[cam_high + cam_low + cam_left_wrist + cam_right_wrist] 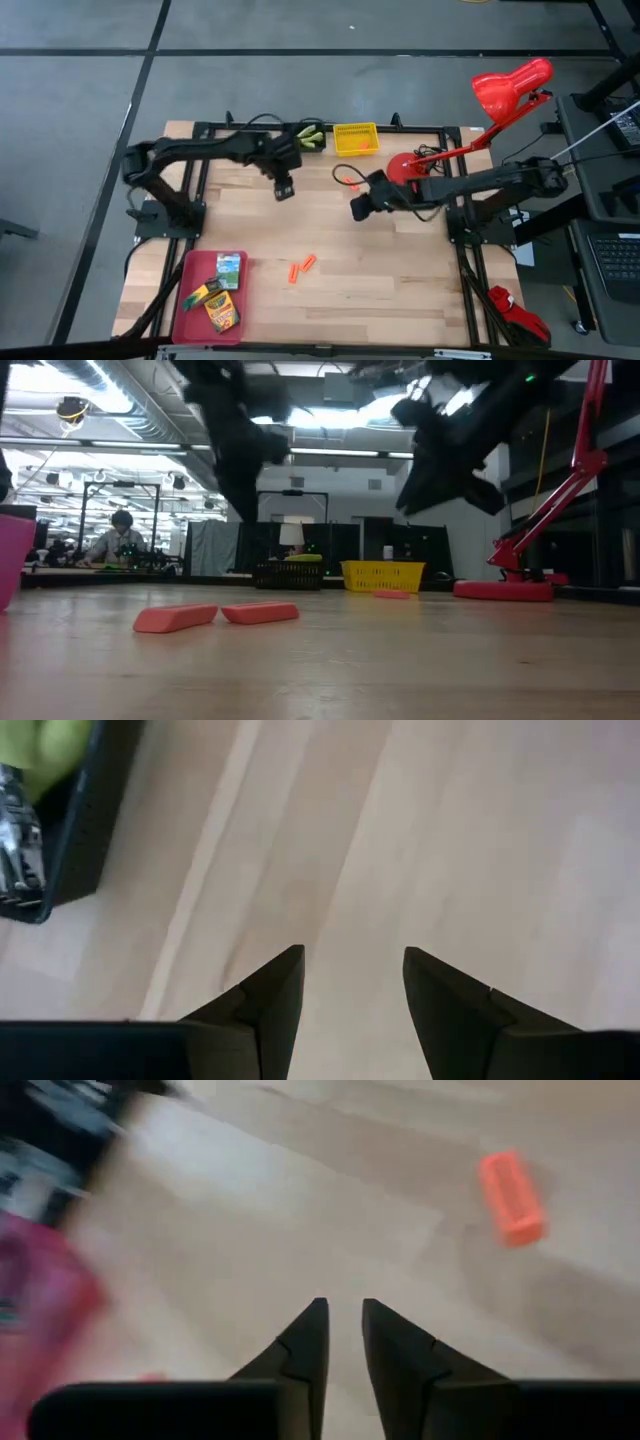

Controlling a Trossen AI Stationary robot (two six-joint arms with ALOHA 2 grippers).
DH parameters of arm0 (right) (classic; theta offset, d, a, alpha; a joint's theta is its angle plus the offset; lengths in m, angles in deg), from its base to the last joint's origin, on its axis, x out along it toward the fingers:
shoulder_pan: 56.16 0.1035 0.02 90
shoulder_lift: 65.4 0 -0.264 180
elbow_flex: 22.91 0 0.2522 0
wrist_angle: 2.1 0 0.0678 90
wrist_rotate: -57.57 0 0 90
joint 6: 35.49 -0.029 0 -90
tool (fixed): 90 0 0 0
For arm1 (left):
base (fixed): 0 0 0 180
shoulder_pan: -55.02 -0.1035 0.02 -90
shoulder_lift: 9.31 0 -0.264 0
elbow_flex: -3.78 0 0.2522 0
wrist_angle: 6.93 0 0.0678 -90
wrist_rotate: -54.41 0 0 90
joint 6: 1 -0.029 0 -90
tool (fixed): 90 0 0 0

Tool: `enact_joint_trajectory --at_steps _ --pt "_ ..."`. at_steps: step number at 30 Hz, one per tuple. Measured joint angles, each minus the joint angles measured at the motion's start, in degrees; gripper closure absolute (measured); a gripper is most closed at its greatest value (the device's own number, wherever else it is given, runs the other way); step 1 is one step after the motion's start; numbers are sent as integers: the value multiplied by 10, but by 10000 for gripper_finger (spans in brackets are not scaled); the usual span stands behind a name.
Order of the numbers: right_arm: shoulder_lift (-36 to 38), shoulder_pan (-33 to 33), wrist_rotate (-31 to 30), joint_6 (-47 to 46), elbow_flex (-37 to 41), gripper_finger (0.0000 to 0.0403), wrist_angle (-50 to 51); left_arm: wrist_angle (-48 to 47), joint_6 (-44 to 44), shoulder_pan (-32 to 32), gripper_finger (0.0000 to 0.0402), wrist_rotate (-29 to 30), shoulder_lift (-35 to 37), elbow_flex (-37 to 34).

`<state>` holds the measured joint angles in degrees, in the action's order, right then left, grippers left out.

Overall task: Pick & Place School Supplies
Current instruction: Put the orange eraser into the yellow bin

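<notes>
Both grippers hang empty above the bench: the left gripper [352, 982] with fingers spread, the right gripper [343, 1330] with fingers narrowly parted. Two orange pieces [301, 267] lie mid-bench, well apart from either; being small and flat, they could skid from a shallow pinch.

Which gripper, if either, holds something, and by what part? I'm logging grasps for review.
Neither. The left gripper is open over bare table; the right gripper has nothing between its slightly parted fingers.

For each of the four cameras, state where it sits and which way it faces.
High: overhead, straight down on the wooden table; both arms show.
Low: table height, level across two orange pieces toward the yellow bin; arms blurred above.
Left wrist: past the open left gripper at bare wood.
Right wrist: past the right gripper toward one orange piece.
High and low share the yellow bin.
</notes>
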<state>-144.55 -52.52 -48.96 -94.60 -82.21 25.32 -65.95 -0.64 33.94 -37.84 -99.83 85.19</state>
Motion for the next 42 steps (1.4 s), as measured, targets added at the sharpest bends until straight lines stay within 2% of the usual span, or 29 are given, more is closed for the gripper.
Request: enact_joint_trajectory --at_steps 5,10,14,20,37,42 --pt "-59 -44 7 118 -61 295 67 46 78 44 233 41 95 -63" --pt "-132 -78 7 189 -126 262 116 42 156 87 233 86 157 -82" --pt "-189 -116 23 194 -157 234 175 38 192 117 233 126 180 -83" --pt "-230 -148 70 196 -165 204 169 34 221 141 233 148 189 -83" --pt "-294 -168 68 192 -168 203 151 31 235 151 233 131 189 -83" --pt "-299 -168 49 160 -168 233 152 29 246 159 233 128 191 -83"
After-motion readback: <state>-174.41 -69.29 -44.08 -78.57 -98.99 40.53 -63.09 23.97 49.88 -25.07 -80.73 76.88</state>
